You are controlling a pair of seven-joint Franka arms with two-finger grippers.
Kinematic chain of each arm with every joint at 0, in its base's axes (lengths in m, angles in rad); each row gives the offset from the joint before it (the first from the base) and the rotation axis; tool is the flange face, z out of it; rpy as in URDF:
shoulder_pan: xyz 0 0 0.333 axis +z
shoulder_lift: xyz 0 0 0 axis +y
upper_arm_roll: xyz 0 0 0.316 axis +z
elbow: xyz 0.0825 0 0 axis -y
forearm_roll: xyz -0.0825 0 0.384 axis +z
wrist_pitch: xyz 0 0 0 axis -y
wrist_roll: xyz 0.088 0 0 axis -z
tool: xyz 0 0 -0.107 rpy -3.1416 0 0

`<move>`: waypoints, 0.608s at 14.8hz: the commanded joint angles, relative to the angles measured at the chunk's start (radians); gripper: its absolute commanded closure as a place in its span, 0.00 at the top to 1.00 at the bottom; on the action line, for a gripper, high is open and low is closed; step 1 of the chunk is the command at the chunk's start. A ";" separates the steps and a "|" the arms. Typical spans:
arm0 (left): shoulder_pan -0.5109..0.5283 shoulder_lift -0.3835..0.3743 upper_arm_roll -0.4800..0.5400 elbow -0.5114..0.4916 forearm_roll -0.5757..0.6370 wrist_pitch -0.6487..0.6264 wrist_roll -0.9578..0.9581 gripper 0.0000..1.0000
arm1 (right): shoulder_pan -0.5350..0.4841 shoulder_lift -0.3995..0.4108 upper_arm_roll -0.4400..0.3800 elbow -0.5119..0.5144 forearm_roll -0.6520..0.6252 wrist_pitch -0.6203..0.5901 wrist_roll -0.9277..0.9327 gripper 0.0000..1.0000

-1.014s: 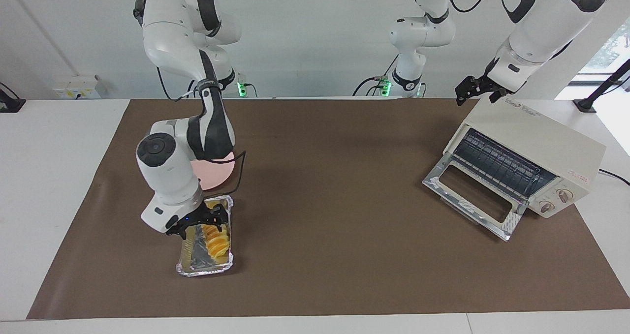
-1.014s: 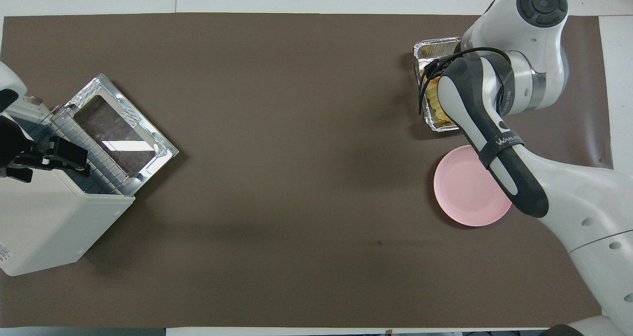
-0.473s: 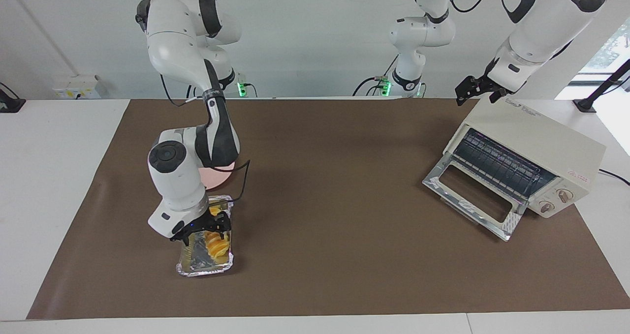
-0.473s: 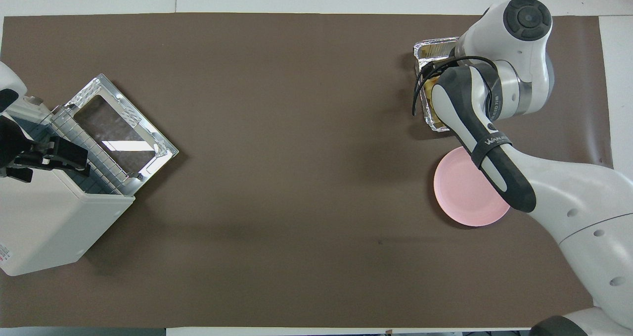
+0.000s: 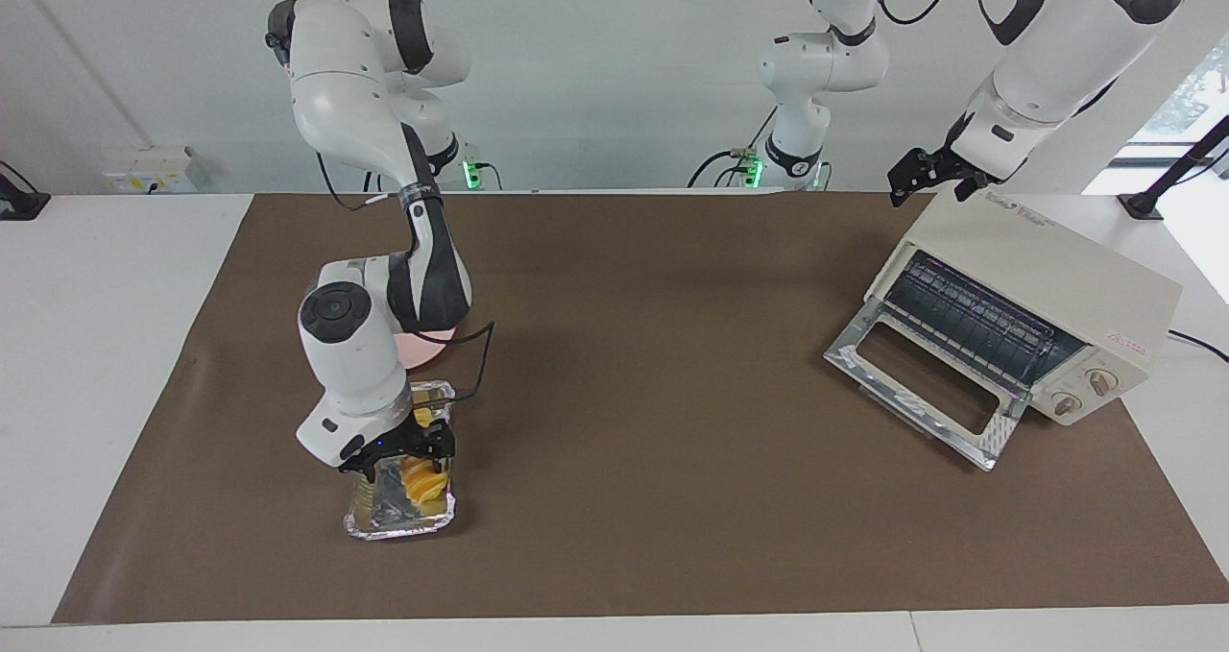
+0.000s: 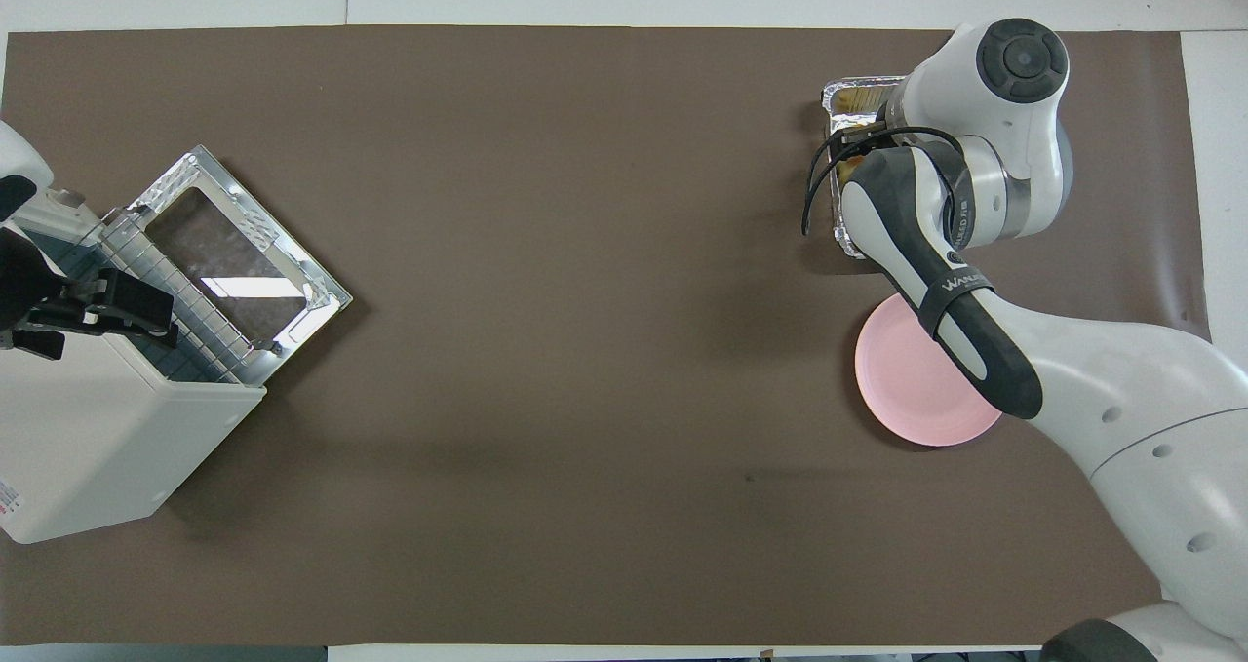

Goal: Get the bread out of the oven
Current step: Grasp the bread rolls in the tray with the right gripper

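Note:
The bread, a golden-orange ridged loaf, lies in a crinkled foil tray toward the right arm's end of the table. My right gripper is down in the tray, right on the loaf and covering the part of it nearer the robots. In the overhead view the right arm hides most of the loaf, and only a sliver of it shows by the tray's rim. The cream oven stands toward the left arm's end, its glass door dropped open and its wire rack bare. My left gripper hangs open over the oven's top, holding nothing.
A round pink plate lies beside the foil tray, nearer the robots, partly under the right arm. A brown mat covers the table between the tray and the oven. A third arm stands idle at the back wall.
My right gripper has sunk lower into the foil tray onto the bread, and its wrist has swung more upright. The left arm has not moved.

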 commanded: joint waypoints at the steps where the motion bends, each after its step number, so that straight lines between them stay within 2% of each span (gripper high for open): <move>1: 0.010 -0.018 -0.008 -0.016 0.012 0.013 0.006 1.00 | -0.008 -0.003 0.008 -0.018 -0.005 0.023 0.064 0.17; 2: 0.010 -0.018 -0.008 -0.016 0.012 0.013 0.006 1.00 | -0.009 -0.003 0.008 -0.018 -0.005 0.022 0.064 0.00; 7: 0.010 -0.018 -0.008 -0.016 0.012 0.013 0.006 1.00 | -0.014 -0.024 0.012 0.009 -0.010 -0.049 0.049 0.00; 9: 0.010 -0.018 -0.008 -0.016 0.012 0.013 0.006 1.00 | -0.017 -0.044 0.014 0.053 -0.010 -0.151 0.024 0.00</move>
